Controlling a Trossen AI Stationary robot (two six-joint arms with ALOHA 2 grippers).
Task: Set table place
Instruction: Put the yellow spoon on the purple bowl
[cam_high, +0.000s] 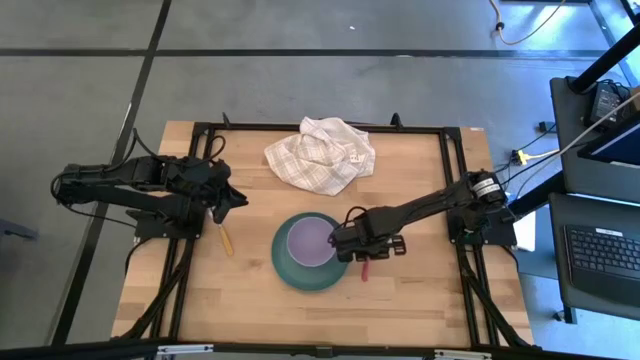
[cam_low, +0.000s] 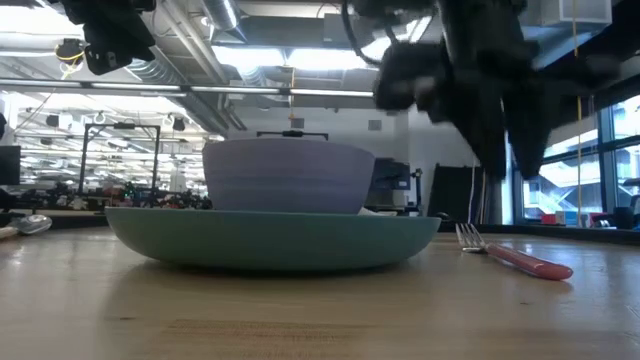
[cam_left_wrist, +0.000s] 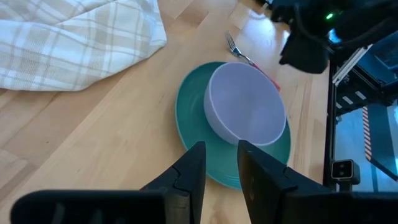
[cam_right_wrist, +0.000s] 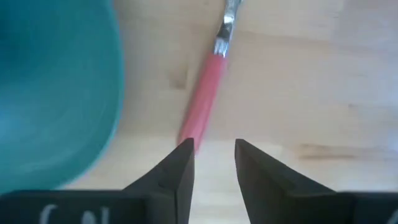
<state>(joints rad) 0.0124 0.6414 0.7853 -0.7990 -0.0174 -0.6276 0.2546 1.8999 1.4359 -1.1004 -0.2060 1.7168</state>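
The teal plate lies on the table near its middle, and the lilac bowl stands in it. The red-handled fork lies flat on the wood just right of the plate; it also shows in the right wrist view. My right gripper hangs open above the fork's handle end and is clear of it in the low view. The yellow-handled spoon lies left of the plate. My left gripper is open and empty, raised left of the plate.
The white checked cloth lies crumpled at the table's far middle. Bare wood runs along the near edge. The arm bases stand at the table's left and right sides.
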